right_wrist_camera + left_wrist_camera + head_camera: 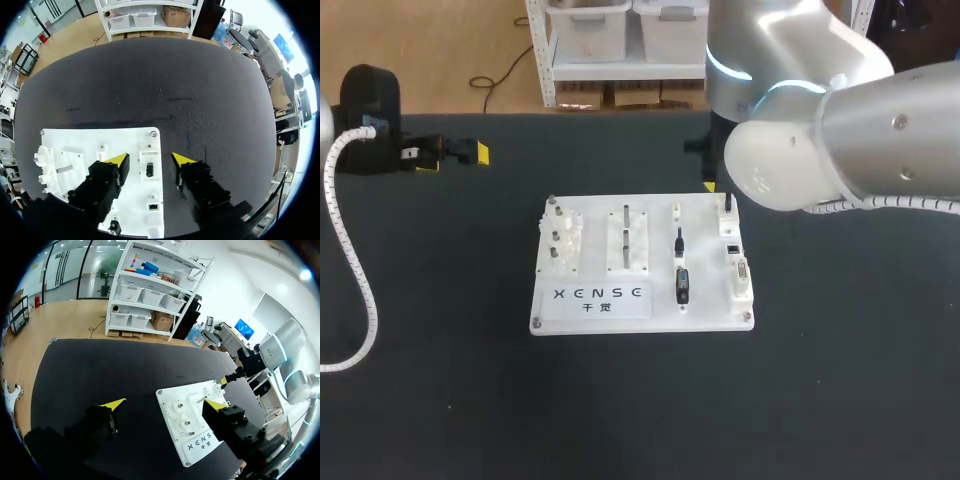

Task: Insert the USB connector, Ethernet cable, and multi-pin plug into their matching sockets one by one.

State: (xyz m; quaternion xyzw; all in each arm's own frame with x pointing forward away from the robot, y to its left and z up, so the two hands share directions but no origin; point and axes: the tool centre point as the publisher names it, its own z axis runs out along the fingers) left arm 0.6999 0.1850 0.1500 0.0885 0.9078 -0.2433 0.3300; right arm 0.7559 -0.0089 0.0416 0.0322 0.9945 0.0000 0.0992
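The white socket board (640, 305) lies mid-table. In the right wrist view my right gripper (149, 160) hovers open over the board's far right corner, and a small black USB connector (149, 170) stands in its socket between the fingers, untouched by either. The head view shows that connector (727, 205) upright, and my right arm hides most of the gripper. The black Ethernet cable (679, 240) and the multi-pin plug (682, 285) rest in holders mid-board, left of their sockets (738, 265). My left gripper (453, 158) is far back left, open and empty (165, 404).
White pegs and gear parts (560, 240) and two slotted posts (626, 240) stand on the board's left half. The left arm's white coiled cable (360, 290) trails down the table's left side. Black tabletop (640, 400) surrounds the board.
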